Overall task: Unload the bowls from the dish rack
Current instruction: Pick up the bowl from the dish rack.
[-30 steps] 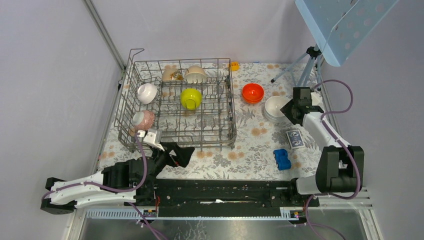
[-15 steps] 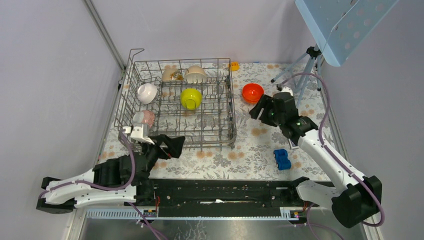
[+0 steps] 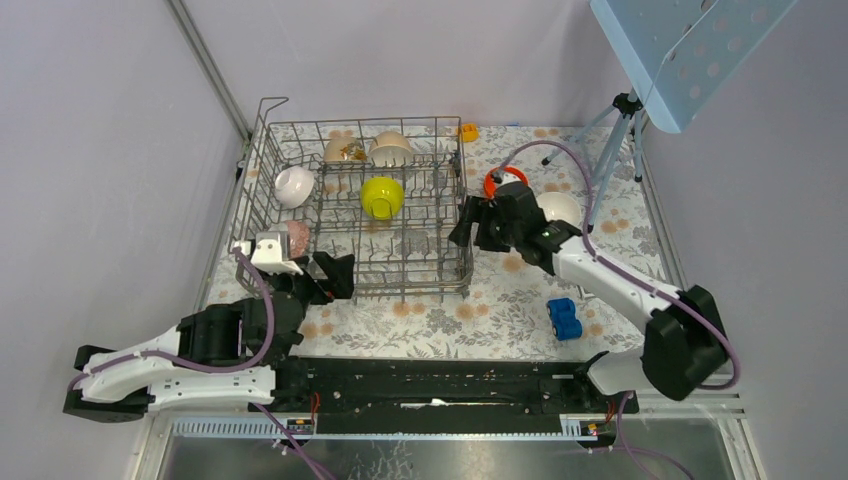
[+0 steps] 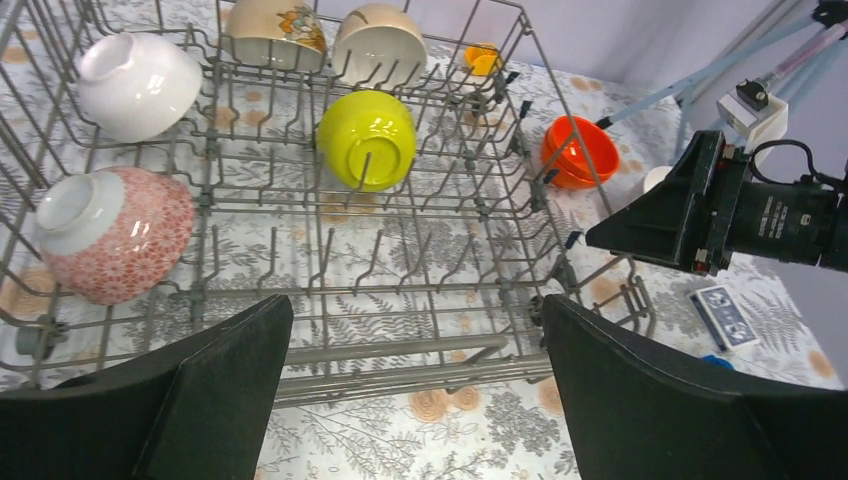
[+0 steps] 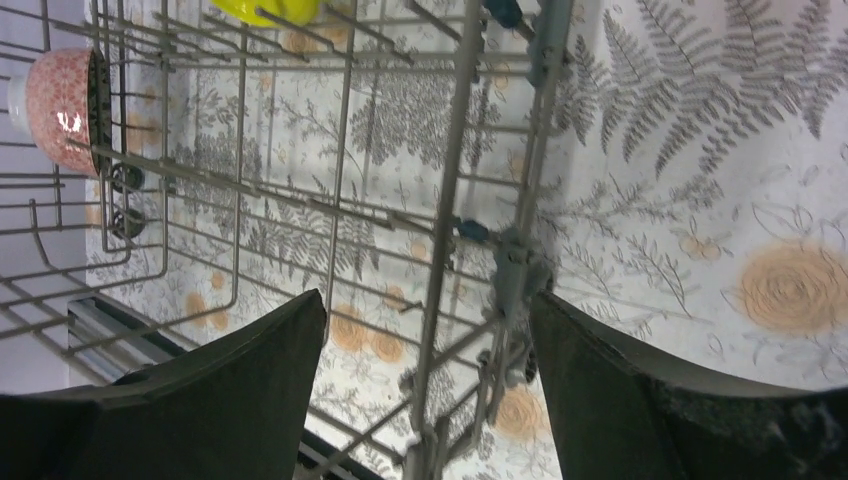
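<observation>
The dish rack (image 3: 350, 262) holds a white bowl (image 3: 293, 185), a yellow-green one (image 3: 382, 196), a beige one (image 3: 391, 148), a patterned one (image 3: 343, 150) and a pink-speckled one (image 3: 297, 234). An orange-red bowl (image 3: 497, 178) and a white bowl (image 3: 558, 208) sit on the table right of it. My left gripper (image 3: 335, 275) hangs open over the rack's front rail (image 4: 400, 350), the pink-speckled bowl (image 4: 115, 235) ahead to its left. At the rack's right wall my right gripper (image 3: 463, 225) is open, with the wall's wires (image 5: 450, 220) between its fingers and nothing gripped.
A blue toy car (image 3: 565, 318) lies on the floral cloth near the right arm. A card box (image 4: 725, 315) lies close by. A small orange toy (image 3: 468, 131) sits behind the rack. A tripod (image 3: 610, 125) stands at the back right.
My right arm has swung left from the white bowl on the table to the rack's right wall, its jaws widening. My left gripper has moved forward and left to the rack's front.
</observation>
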Available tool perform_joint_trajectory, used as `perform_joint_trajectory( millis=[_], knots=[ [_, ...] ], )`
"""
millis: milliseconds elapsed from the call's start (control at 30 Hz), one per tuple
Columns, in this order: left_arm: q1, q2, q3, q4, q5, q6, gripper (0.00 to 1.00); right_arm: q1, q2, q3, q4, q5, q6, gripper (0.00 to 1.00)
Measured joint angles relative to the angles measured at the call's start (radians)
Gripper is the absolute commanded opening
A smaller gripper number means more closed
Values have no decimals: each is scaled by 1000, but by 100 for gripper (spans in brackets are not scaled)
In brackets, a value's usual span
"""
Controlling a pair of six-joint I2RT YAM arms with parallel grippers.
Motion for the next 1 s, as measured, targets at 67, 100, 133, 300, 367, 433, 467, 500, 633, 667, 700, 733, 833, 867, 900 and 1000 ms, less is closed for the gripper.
perform_joint_trajectory(
  millis=[67, 100, 133, 300, 367, 433, 467, 500, 633, 667, 700, 733, 833, 867, 900, 1000],
  knots=[
    [0, 5, 0, -25, -15, -11, 99, 5, 53, 40, 2, 2, -2, 78],
    [0, 10, 0, -35, -23, -18, 99, 5, 79, 62, 2, 3, -2, 76],
    [0, 22, 3, -53, -32, -27, 99, 5, 98, 81, 3, 8, -2, 74],
    [0, 110, 36, -129, -61, -68, 99, 6, 148, 120, 12, 29, -2, 58],
    [0, 134, 40, -143, -68, -76, 99, 6, 154, 120, 13, 29, 2, 52],
    [0, 145, 40, -154, -73, -79, 99, 6, 154, 117, 18, 29, 5, 44],
    [0, 149, 40, -158, -77, -78, 99, 6, 154, 114, 21, 29, 8, 41],
    [0, 151, 40, -158, -81, -74, 99, 6, 154, 109, 25, 30, 11, 38],
    [8, 151, 40, -149, -85, -39, 99, 7, 139, 80, 22, 61, 20, 32],
    [12, 151, 40, -146, -85, -30, 99, 7, 129, 67, 19, 73, 21, 31],
    [19, 153, 44, -146, -83, -17, 99, 6, 116, 50, 26, 84, 30, 30],
    [28, 157, 49, -145, -82, -8, 99, 7, 107, 41, 32, 90, 34, 30],
    [85, 178, 70, -129, -51, 41, 99, 15, 67, 10, 50, 114, 39, 29],
    [121, 188, 74, -116, -34, 62, 99, 16, 56, 3, 52, 117, 40, 29],
    [166, 200, 79, -104, -1, 85, 99, 17, 43, -5, 55, 120, 40, 29],
    [356, 247, 83, -59, 131, 156, 99, 18, 13, -24, 55, 129, 40, 29]
  ],
)
